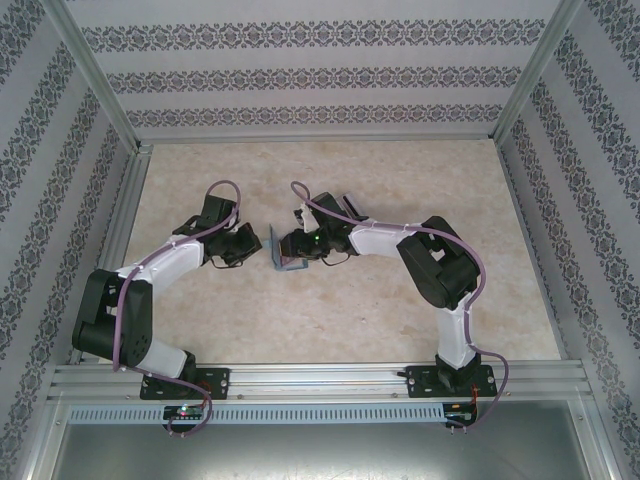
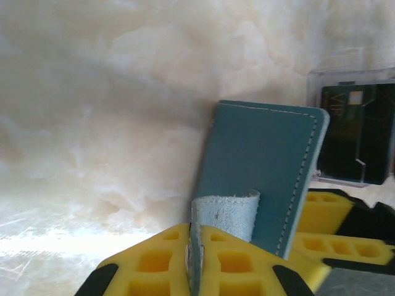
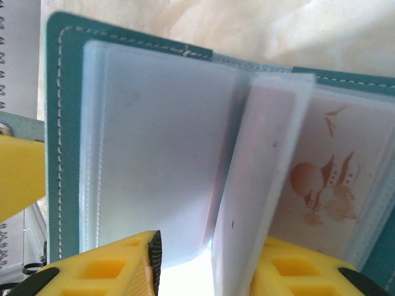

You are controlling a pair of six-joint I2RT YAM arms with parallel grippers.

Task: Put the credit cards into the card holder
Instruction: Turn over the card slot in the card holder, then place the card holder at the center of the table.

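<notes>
Your left gripper [image 2: 192, 242] was pinched tight on the strap tab [image 2: 226, 211] of the card holder [image 2: 262, 163], which stood upright on the table [image 1: 330, 320] between the arms. Your right gripper [image 3: 207, 266] was spread astride one clear sleeve [image 3: 262, 185], and a reddish-printed card [image 3: 321, 185] sat pocketed beside it.

We hold both arms bent inward over the table's middle. Our left arm [image 1: 160, 265] sweeps in low from the left, and our right arm [image 1: 400, 240] is elbowed out and folded back, so the wrists face each other, tips nearly touching. Our left gripper [image 2: 194, 240] is clamped tight on the strap [image 2: 225, 213] of the holder [image 2: 259, 166]. Our right gripper [image 3: 207, 262] stands parted around one sleeve [image 3: 259, 185].
</notes>
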